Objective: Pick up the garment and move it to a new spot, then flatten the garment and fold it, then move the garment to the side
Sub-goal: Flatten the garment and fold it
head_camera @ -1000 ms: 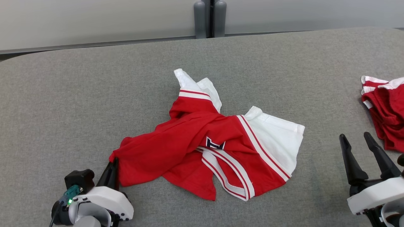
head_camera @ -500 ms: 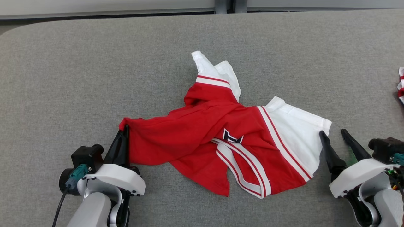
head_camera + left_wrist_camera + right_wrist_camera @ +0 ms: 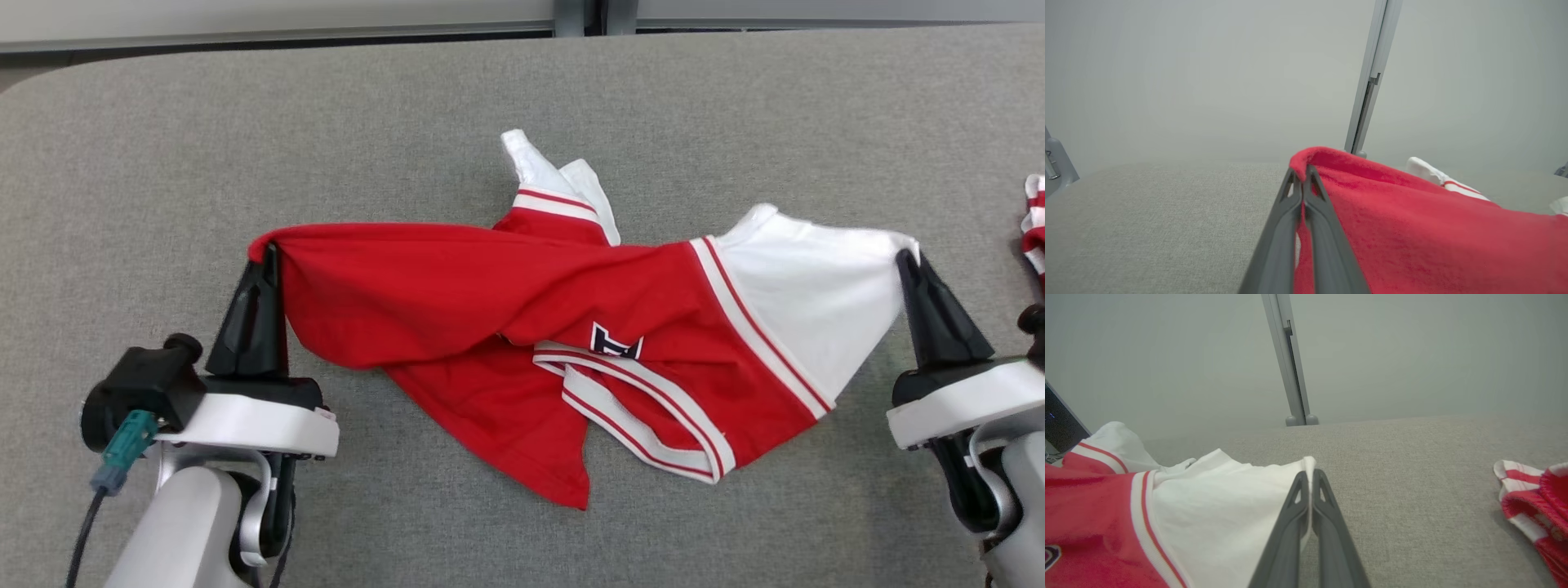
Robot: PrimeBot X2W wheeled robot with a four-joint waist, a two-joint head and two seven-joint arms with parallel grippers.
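Note:
The garment (image 3: 522,294) is a red and white jersey with striped trim and a dark letter patch, stretched across the grey table between both arms. My left gripper (image 3: 268,255) is shut on its red corner (image 3: 1306,161) at the left, lifted off the table. At the right, my right gripper (image 3: 904,260) is shut on the white corner (image 3: 1306,463). The garment's upper edge hangs taut between the two grips, while its lower part (image 3: 571,425) and a white sleeve (image 3: 543,175) still rest crumpled on the table.
A second red and white garment (image 3: 1035,233) lies at the table's right edge, also seen in the right wrist view (image 3: 1535,498). The grey table (image 3: 163,163) has free room to the left and behind. A grey post (image 3: 581,15) stands beyond the far edge.
My right gripper moved in and shut on the white corner. My left gripper rose and moved outward, pulling the garment's upper edge taut. The head camera also tilted down earlier.

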